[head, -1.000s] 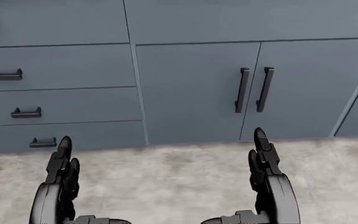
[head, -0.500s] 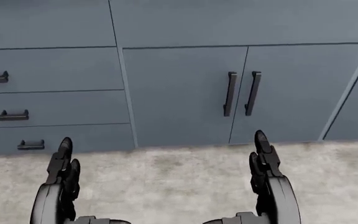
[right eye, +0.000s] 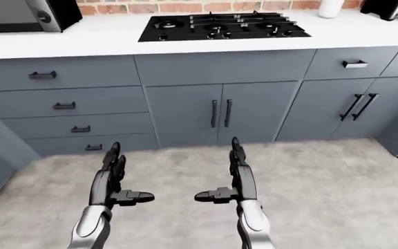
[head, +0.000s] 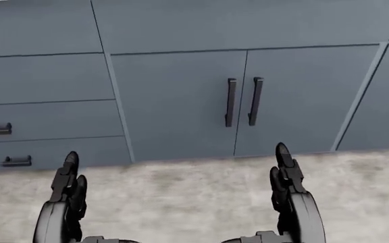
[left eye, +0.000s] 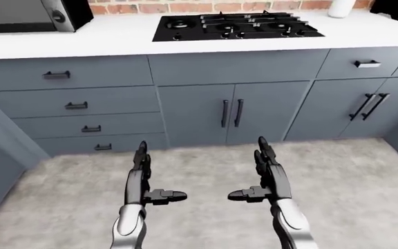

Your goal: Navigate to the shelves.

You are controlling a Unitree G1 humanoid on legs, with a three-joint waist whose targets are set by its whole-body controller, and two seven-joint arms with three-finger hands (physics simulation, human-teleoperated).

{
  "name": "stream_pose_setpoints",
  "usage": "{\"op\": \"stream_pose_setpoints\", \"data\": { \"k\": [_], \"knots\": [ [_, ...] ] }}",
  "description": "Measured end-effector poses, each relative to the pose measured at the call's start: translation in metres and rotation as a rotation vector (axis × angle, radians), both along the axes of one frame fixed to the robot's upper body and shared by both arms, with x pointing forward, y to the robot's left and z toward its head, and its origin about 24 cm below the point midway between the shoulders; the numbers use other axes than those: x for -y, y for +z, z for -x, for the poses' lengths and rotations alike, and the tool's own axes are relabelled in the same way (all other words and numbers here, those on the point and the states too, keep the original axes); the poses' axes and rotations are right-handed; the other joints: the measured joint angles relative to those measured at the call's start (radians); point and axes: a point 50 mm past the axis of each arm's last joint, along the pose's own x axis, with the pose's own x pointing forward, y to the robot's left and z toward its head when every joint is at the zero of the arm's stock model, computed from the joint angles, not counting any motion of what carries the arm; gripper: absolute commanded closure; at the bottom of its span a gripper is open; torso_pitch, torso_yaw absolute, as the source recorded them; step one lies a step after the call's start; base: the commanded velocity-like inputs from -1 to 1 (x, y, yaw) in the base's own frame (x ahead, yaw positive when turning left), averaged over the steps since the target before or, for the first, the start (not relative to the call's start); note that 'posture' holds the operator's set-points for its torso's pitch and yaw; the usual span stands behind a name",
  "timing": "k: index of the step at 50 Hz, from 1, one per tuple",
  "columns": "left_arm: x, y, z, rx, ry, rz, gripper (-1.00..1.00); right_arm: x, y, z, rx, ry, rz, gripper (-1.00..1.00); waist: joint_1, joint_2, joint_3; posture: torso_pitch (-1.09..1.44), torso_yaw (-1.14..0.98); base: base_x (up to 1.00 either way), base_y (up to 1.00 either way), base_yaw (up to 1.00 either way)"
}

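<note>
No shelves show in any view. My left hand (left eye: 142, 174) and my right hand (left eye: 264, 171) are held out low over the floor, fingers straight and thumbs turned inward, both open and empty. They also show at the bottom of the head view, left hand (head: 67, 185) and right hand (head: 286, 177). Ahead stands a run of grey-blue kitchen cabinets (left eye: 206, 114) with a double door with two black handles (head: 242, 101).
A white counter (left eye: 116, 39) carries a black gas hob (left eye: 233, 26), a microwave (left eye: 26, 13) at the top left and a white jar (left eye: 342, 6) at the top right. Drawers (left eye: 75, 106) are at the left. Speckled grey floor (left eye: 365, 192) spreads around me.
The whole head view has shifted left: the double door and drawers slid leftward in the picture, so the camera has turned or moved right. My hands keep the same pose.
</note>
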Motion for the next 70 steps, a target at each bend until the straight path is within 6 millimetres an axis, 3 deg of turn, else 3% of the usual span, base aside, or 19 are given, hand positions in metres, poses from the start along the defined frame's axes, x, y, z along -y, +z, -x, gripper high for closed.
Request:
{"op": "stream_pose_setpoints", "data": {
  "k": [5,8,13,18,23,24,29,33,36,41,46,50,52,56,61,63,64,67,70],
  "knots": [
    [0.002,0.006,-0.002,0.029,-0.008,-0.001,-1.00,0.003,0.006,-0.002,0.030,-0.014,0.001,-1.00,0.000,-0.057,0.001,0.00,0.00,0.00,-0.22,0.00],
    [0.002,0.008,-0.003,0.039,-0.009,-0.002,-1.00,0.002,0.009,-0.003,0.042,-0.009,0.001,-1.00,-0.004,-0.118,-0.011,0.00,0.00,0.00,-0.23,0.00],
    [0.012,0.002,-0.002,0.012,-0.048,0.016,-1.00,0.012,0.002,0.000,0.008,-0.047,0.017,-1.00,-0.027,-0.095,-0.004,0.00,0.00,0.00,-0.23,0.00],
    [0.007,0.005,-0.003,0.025,-0.028,0.009,-1.00,0.007,0.004,-0.001,0.017,-0.031,0.012,-1.00,-0.014,-0.037,0.012,0.00,0.00,0.00,-0.23,0.00],
    [0.006,0.008,-0.003,0.041,-0.024,0.004,-1.00,0.005,0.006,-0.002,0.030,-0.020,0.010,-1.00,-0.009,0.017,0.007,0.00,0.00,0.00,-0.23,0.00],
    [0.004,0.007,-0.003,0.037,-0.018,0.000,-1.00,0.002,0.005,-0.003,0.027,-0.012,0.005,-1.00,-0.002,0.004,0.011,0.00,0.00,0.00,-0.23,0.00],
    [0.000,0.001,0.000,0.002,-0.001,0.000,-1.00,0.000,0.000,-0.001,0.000,0.002,0.005,-1.00,0.000,-0.007,-0.002,0.00,0.00,0.00,-0.23,0.00],
    [0.002,0.006,-0.002,0.030,-0.008,-0.001,-1.00,0.001,0.006,-0.003,0.032,-0.004,0.007,-1.00,0.001,-0.060,0.001,0.00,0.00,0.00,-0.23,0.00],
    [0.003,0.009,-0.003,0.042,-0.010,0.001,-1.00,0.001,0.008,-0.004,0.045,-0.002,0.009,-1.00,-0.005,-0.118,-0.013,0.00,0.00,0.00,-0.23,0.00],
    [0.012,0.002,-0.001,0.010,-0.047,0.016,-1.00,0.012,0.000,-0.001,0.005,-0.044,0.018,-1.00,-0.022,-0.086,0.000,0.00,0.00,0.00,-0.23,0.00],
    [0.007,0.005,-0.003,0.026,-0.027,0.009,-1.00,0.009,0.001,-0.003,0.012,-0.033,0.011,-1.00,-0.011,-0.031,0.012,0.00,0.00,0.00,-0.23,0.00],
    [0.007,0.008,-0.003,0.042,-0.026,0.007,-1.00,0.007,0.004,-0.005,0.027,-0.027,0.011,-1.00,-0.010,0.023,0.006,0.00,0.00,0.00,-0.23,0.00],
    [0.003,0.006,-0.003,0.029,-0.015,0.000,-1.00,0.003,0.002,-0.005,0.019,-0.014,0.002,-1.00,0.000,0.003,0.012,0.00,0.00,0.00,-0.23,0.00],
    [0.000,0.001,0.000,0.003,-0.001,0.000,-1.00,0.001,-0.003,-0.004,-0.008,-0.002,0.003,-1.00,0.000,-0.001,-0.004,0.00,0.00,0.00,-0.23,0.00],
    [0.001,0.006,-0.002,0.032,-0.007,-0.001,-1.00,0.002,0.004,-0.006,0.030,-0.007,0.005,-1.00,0.002,-0.073,-0.001,0.00,0.00,0.00,-0.23,0.00],
    [0.002,0.008,-0.003,0.040,-0.009,-0.001,-1.00,0.002,0.006,-0.006,0.040,-0.005,0.005,-1.00,-0.005,-0.122,-0.012,0.00,0.00,0.00,-0.22,0.00],
    [0.005,0.007,-0.003,0.037,-0.015,0.008,-1.00,0.005,0.005,-0.007,0.035,-0.010,0.013,-1.00,-0.015,-0.110,-0.011,0.00,0.00,0.00,-0.23,0.00],
    [0.013,0.002,-0.002,0.013,-0.047,0.016,-1.00,0.012,0.000,-0.003,0.008,-0.042,0.019,-1.00,-0.028,-0.105,-0.005,0.00,0.00,0.00,-0.23,0.00],
    [0.011,0.002,-0.002,0.010,-0.044,0.014,-1.00,0.012,0.000,-0.003,0.009,-0.043,0.019,-1.00,-0.022,-0.071,0.002,0.00,0.00,0.00,-0.23,0.00]
  ]
}}
